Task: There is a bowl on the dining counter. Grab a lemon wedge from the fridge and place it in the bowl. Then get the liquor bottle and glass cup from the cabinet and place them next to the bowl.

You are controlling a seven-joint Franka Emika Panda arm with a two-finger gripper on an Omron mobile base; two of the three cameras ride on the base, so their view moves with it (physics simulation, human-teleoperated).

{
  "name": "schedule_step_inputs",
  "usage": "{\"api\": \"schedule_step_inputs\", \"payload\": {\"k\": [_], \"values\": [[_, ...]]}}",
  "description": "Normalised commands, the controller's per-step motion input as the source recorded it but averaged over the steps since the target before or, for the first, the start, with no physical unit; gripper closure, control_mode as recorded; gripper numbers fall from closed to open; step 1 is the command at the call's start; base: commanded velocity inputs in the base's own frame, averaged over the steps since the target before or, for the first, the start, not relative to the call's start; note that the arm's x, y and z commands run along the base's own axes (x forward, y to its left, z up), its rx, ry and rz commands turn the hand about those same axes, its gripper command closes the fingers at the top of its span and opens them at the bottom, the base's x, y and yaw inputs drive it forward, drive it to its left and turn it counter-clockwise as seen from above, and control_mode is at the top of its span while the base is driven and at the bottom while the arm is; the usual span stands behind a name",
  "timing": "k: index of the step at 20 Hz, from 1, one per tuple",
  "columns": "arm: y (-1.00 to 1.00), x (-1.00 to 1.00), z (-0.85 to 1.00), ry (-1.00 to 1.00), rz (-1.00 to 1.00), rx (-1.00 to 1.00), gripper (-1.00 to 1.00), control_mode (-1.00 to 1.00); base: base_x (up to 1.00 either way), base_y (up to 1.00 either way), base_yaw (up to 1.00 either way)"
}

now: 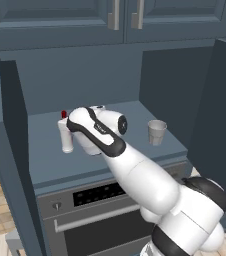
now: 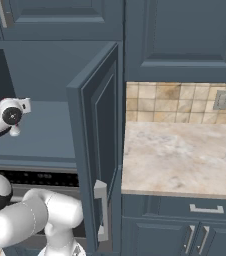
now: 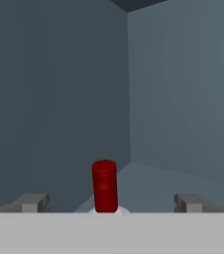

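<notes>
The liquor bottle is white with a red cap and stands upright at the left of the open cabinet's shelf. My hand is right beside it inside the cabinet. In the hand view the red cap rises between my two fingertips, and my gripper is open with nothing held. The jaws stand well apart on either side of the cap without touching it. The glass cup stands upright at the right of the same shelf. The bowl, lemon wedge and fridge are out of view.
The cabinet's side walls and its open door flank my arm. An oven with a control panel sits under the shelf. A marble counter with a tiled backsplash lies to the right of the door.
</notes>
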Motion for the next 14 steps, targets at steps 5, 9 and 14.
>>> {"api": "schedule_step_inputs", "payload": {"k": [5, 9, 14], "values": [[0.07, 0.05, 0.0, 0.0, 0.0, 0.0, -1.0, -1.0, 0.0, 0.0, 0.0], [0.03, 0.05, 0.0, 0.0, 0.0, 0.0, -1.0, -1.0, 0.0, 0.0, 0.0], [0.16, 0.07, 0.0, 0.01, 0.0, 0.0, -1.0, -1.0, 0.0, 0.0, 0.0]]}}
